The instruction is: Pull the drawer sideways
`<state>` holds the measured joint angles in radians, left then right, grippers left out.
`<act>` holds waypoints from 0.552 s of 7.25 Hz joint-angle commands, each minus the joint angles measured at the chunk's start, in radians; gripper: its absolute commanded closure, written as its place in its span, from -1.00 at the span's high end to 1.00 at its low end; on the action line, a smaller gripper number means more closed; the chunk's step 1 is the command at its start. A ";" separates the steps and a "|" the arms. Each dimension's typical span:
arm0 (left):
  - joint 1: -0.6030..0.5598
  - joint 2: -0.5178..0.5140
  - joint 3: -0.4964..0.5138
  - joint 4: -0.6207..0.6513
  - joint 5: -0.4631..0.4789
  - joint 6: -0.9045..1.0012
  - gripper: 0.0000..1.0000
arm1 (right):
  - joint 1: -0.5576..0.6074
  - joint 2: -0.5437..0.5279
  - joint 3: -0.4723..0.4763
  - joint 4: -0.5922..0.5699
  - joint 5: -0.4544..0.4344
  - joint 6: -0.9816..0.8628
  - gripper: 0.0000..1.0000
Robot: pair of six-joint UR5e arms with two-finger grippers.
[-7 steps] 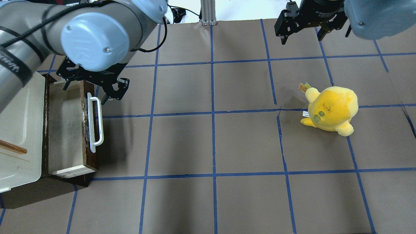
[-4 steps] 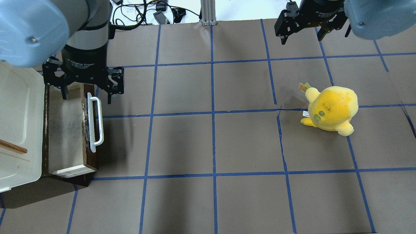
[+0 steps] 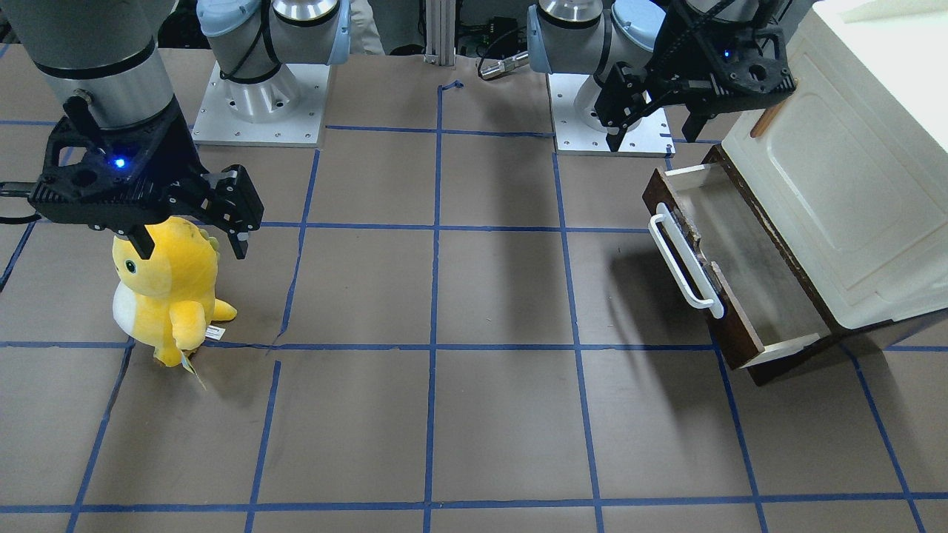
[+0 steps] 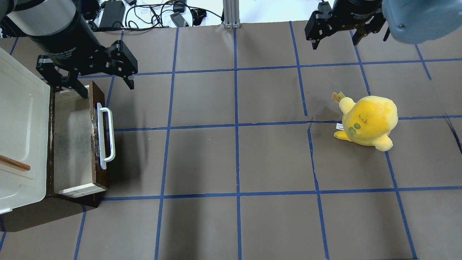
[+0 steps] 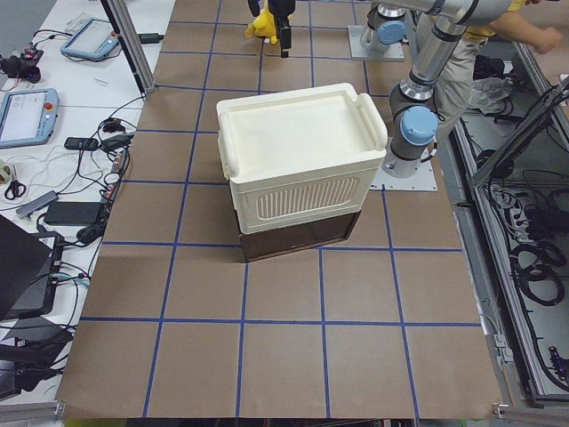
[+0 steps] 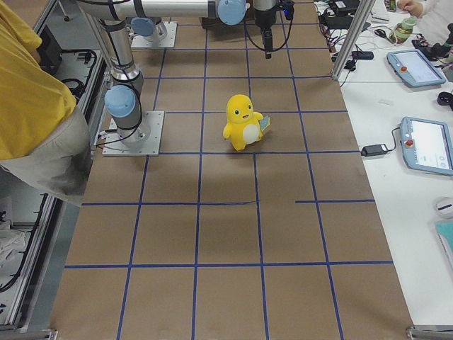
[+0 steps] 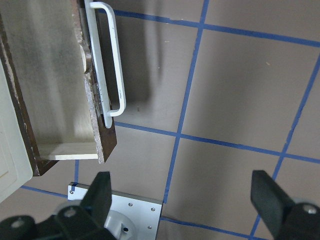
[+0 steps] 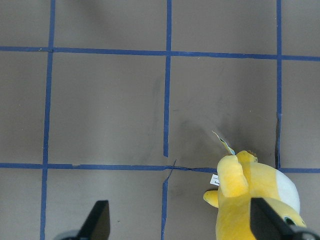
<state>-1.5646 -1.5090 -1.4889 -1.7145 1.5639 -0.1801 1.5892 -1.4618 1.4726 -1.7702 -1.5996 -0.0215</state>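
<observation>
At 9 o'clock on the worktop (image 4: 202,159), drawer (image 4: 74,141) open. At 12 o'clock of its handle (image 4: 111,139), left end effector (image 4: 108,90), fingers apart, empty. At 1 o'clock, right end effector (image 4: 335,44), likewise apart.

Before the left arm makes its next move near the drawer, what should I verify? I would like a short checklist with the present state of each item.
1. Drawer pulled out of the cream-white cabinet: ok, its pale inside shows.
2. Left gripper open and empty: ok.
3. White bar handle free of that gripper: ok, they are apart.
4. Right gripper open, away from the drawer: ok.
5. Yellow plush toy far from the drawer: ok.
6. Drawer at full travel: cannot tell.
</observation>
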 commanded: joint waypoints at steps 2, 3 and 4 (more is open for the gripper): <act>0.041 0.004 -0.005 0.052 -0.056 0.056 1.00 | 0.000 0.000 0.000 0.000 0.001 0.000 1.00; 0.041 0.004 -0.005 0.052 -0.053 0.057 1.00 | 0.000 0.000 0.000 0.000 0.001 0.000 1.00; 0.043 0.006 -0.005 0.053 -0.051 0.057 1.00 | 0.000 0.000 0.000 0.000 0.000 0.000 1.00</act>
